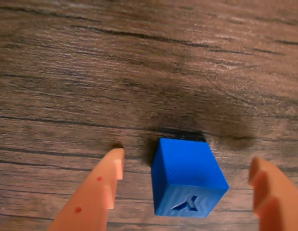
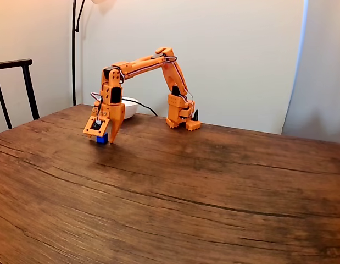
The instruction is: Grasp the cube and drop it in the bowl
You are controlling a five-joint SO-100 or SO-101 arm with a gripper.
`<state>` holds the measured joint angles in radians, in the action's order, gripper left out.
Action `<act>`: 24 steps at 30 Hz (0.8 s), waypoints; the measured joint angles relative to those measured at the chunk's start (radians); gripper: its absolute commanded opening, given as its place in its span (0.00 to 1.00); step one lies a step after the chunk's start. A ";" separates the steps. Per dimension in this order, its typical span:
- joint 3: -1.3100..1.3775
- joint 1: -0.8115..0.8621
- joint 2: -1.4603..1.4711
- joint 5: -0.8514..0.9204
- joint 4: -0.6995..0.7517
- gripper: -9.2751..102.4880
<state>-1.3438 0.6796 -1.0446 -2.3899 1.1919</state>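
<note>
In the wrist view the two orange fingers (image 1: 98, 192) of the jaws (image 1: 187, 166) come in from the bottom edge, spread wide apart. The blue cube (image 1: 187, 175) sits between them on the wooden counter (image 1: 139, 57), roughly midway, with a gap on each side, so neither finger touches it. An engraved mark shows on the cube's near face, and a dark shadow lies on the wood just beyond it.

In the fixed view the counter (image 2: 186, 209) fills the foreground. Farther back the orange arm (image 2: 148, 63) arches up from its base and reaches down to the counter, with the jaws (image 2: 104, 140) pointing downward over the cube (image 2: 102, 138), which peeks out blue between the tips. The white bowl (image 2: 128, 108) stands behind the jaws, near the arm's base, well apart from the cube.
</note>
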 measured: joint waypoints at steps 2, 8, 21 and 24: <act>0.009 0.000 0.009 -0.003 0.006 0.36; 0.012 0.002 0.015 -0.009 0.008 0.36; 0.015 0.026 0.017 -0.029 0.021 0.27; 0.015 0.031 0.017 -0.029 0.021 0.27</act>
<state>-1.3284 0.7102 -1.0278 -2.4191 1.2134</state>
